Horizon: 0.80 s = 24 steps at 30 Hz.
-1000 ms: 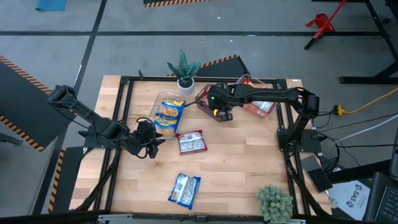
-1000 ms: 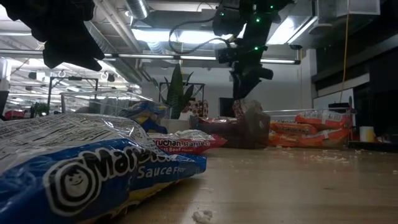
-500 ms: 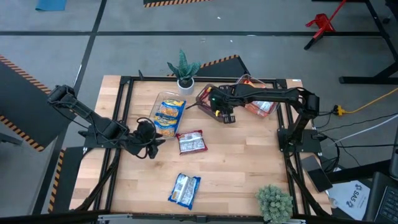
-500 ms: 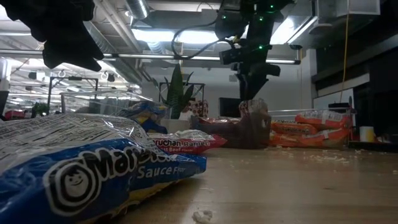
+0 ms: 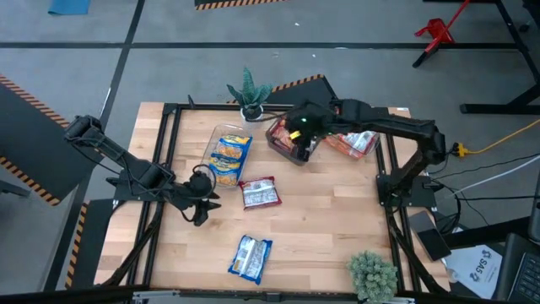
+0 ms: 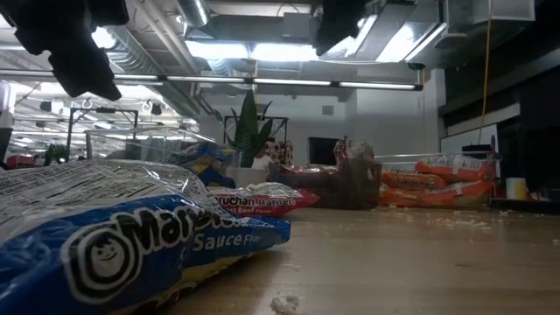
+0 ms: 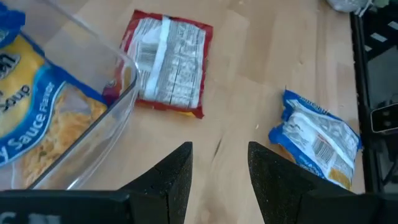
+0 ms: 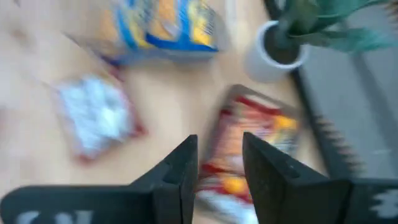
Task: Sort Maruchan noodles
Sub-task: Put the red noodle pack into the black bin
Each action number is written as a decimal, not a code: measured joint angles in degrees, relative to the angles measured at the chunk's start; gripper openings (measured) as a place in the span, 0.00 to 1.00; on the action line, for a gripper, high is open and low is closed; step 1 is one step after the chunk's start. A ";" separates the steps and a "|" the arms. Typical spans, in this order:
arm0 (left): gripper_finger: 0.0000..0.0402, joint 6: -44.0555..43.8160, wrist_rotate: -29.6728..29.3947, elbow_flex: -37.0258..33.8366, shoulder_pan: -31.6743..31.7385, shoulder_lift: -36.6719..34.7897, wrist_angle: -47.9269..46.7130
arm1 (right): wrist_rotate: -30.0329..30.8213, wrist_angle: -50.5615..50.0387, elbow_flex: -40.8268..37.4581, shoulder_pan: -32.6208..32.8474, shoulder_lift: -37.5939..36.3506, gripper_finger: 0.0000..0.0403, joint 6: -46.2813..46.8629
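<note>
Red noodle packets (image 5: pixel 285 140) lie in a clear bin at the far middle of the table, one standing on edge (image 6: pixel 353 175). Orange packets (image 5: pixel 353 143) fill the bin to its right. Blue-yellow packets (image 5: pixel 229 154) lie in a clear bin (image 7: pixel 118 99) farther left. A red packet (image 5: pixel 260 192) lies flat, silver panel up (image 7: pixel 168 62), at mid-table. A blue packet (image 5: pixel 251 257) rests near the near edge (image 7: pixel 317 138). My right gripper (image 5: pixel 302 128) hovers open and empty above the red bin (image 8: pixel 221 168). My left gripper (image 5: pixel 199 208) hangs open over bare wood left of the loose red packet (image 7: pixel 217 180).
A potted plant (image 5: pixel 250 100) stands at the far edge beside the bins, and a bushy plant (image 5: pixel 372 275) sits at the near right corner. Crumbs dot the tabletop (image 6: pixel 284 304). Open wood lies between the two loose packets and toward the right side.
My right gripper has risen from low over the red bin, almost leaving the top of the low view, and drawn back a little toward the far edge. The upright red packet stays in the bin. My left gripper has shifted toward the near edge.
</note>
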 joint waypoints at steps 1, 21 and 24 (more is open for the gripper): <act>0.37 0.50 -0.06 0.00 0.00 0.00 0.34 | -1.62 -0.86 0.58 0.82 -0.28 0.27 3.98; 0.37 6.96 -0.43 0.00 1.48 21.01 26.93 | -1.94 43.70 -38.81 16.50 -1.16 0.72 60.75; 0.37 6.97 -1.01 0.00 2.03 24.05 27.70 | 1.44 50.23 -44.52 16.18 -1.16 0.73 65.54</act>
